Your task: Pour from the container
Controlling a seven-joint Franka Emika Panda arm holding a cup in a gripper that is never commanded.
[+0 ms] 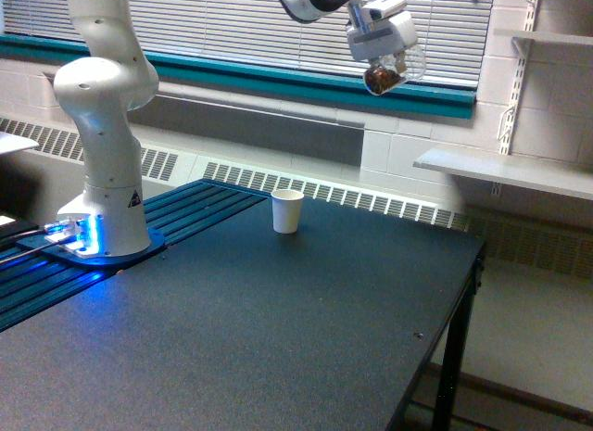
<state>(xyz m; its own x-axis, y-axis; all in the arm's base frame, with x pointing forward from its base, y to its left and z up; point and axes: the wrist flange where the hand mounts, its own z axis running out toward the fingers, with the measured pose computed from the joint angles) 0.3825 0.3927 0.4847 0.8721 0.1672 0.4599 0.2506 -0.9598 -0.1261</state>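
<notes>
High at the top of the exterior view, my gripper point(389, 60) is shut on the container point(387, 75), a small clear cup with dark brown grains showing through its lower part. The container hangs tilted in the air in front of the window blinds. It is well above the table and to the exterior view's right of the white paper cup point(287, 210), which stands upright on the black table point(278, 329).
The arm's white base point(104, 171) stands at the exterior view's left on a blue-lit mount. The table's edge and leg point(454, 357) fall away at the right. A wall shelf point(505, 170) juts out at the right behind the table.
</notes>
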